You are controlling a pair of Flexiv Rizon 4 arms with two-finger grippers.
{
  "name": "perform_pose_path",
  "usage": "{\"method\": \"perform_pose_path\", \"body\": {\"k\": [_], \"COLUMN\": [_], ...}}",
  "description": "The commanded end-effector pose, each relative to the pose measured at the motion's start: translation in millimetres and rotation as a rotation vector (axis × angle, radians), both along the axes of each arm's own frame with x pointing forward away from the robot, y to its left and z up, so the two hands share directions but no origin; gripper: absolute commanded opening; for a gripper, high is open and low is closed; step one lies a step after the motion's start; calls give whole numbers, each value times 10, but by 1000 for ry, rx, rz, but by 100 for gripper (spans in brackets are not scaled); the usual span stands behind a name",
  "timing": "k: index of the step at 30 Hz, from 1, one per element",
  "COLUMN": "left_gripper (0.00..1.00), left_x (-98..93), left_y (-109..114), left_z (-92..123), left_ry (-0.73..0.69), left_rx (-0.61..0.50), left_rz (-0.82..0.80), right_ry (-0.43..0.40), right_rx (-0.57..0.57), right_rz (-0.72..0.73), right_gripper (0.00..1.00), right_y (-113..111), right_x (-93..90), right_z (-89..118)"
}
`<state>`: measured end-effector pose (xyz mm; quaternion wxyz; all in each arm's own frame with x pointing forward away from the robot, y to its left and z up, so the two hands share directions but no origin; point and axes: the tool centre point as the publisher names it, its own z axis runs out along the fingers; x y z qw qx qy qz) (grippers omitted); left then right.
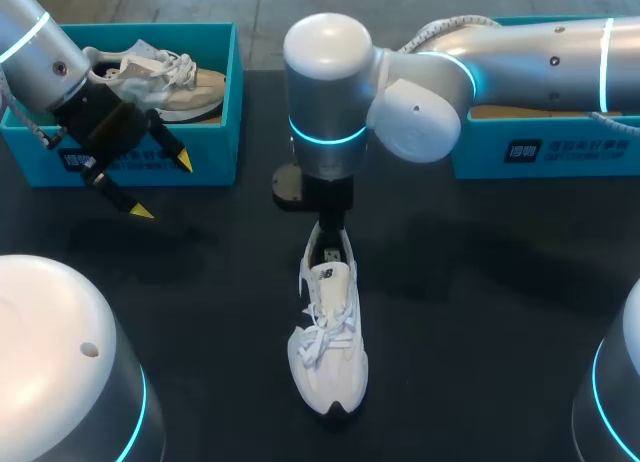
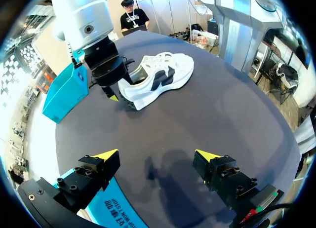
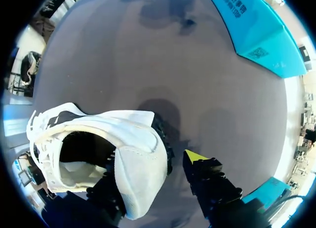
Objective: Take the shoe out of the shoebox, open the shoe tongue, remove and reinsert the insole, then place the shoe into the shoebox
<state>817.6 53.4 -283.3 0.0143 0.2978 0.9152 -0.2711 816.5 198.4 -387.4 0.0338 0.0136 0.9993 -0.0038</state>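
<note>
Shoe point(image 1: 328, 342) looked light and soft-sided; its stiff heel at 12 o'clock seemed the best hold. Right pincer point(image 1: 330, 240) straddled it, grip impossible to tell; left pincer point(image 1: 164, 187) gaped open.

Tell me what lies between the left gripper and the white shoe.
Only bare dark table. The left wrist view shows it between the left gripper and the white shoe; the head view agrees.

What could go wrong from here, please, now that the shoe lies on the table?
1. The right jaws straddle only the heel of the shoe, the outer one seemingly clear of it; a lift from there could tip or drop the shoe.
2. The left jaws hang open near the box, far from the shoe, so nothing steadies its toe.
</note>
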Motion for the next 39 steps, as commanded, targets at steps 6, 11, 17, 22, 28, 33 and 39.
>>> {"method": "perform_pose_path", "body": {"k": [6,11,17,22,28,33,39], "left_gripper": [100,100,100,100,100,100,100], "left_x": [-7,-7,-7,-7,-7,-7,-7], "left_y": [2,2,2,2,2,2,2], "left_z": [5,5,5,5,5,5,5], "left_ry": [-1,-1,-1,-1,-1,-1,-1], "left_rx": [3,3,3,3,3,3,3], "left_rz": [0,0,0,0,0,0,0], "right_ry": [-2,-8,-10,-2,-10,-27,-20], "right_rx": [-2,-5,-4,1,0,-14,-49], "right_rz": [-5,-19,-22,-21,-26,-42,-76], "right_gripper": [49,54,24,0,0,0,0], "right_y": [-1,-11,0,10,8,-21,-77], "right_x": [-9,-44,-43,-43,-96,-116,-121], "right_z": [14,43,53,22,122,257,451]}}
